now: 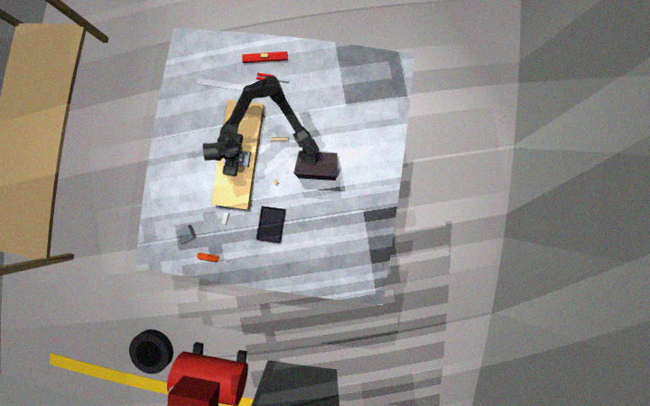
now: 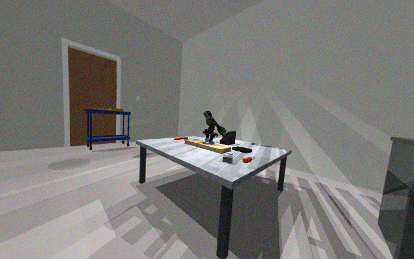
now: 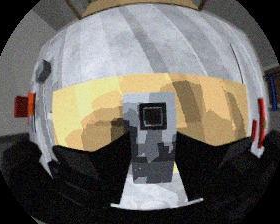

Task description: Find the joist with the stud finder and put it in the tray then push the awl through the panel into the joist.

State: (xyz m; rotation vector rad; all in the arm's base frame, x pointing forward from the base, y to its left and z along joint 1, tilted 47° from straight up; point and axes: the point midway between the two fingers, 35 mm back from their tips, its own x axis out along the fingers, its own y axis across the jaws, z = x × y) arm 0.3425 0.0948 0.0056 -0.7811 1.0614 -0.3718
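My gripper (image 1: 237, 159) (image 3: 150, 132) is shut on the grey stud finder (image 1: 246, 159) (image 2: 208, 141) (image 3: 154, 170), which has a dark square display. It holds the stud finder over the middle stretch of the tan floor panel (image 1: 231, 194) (image 2: 222, 148) (image 3: 66, 107), at or just above its surface; I cannot tell if they touch. The joist is hidden. The dark tray (image 1: 271, 225) (image 2: 242, 149) stands near one end of the panel and holds nothing that I can see. A thin tan-handled tool, apparently the awl (image 1: 280, 138), lies between the panel and the arm's base.
A red level (image 1: 252, 58) (image 2: 180, 138) and red-handled tool (image 1: 264, 77) lie beyond the panel's far end. An orange-handled tool (image 1: 208, 257) (image 2: 247, 159), a grey block (image 1: 186, 234) (image 2: 227, 157) and a small white piece (image 1: 225, 218) lie near the other end. A small tan piece (image 1: 275, 182) lies beside the panel.
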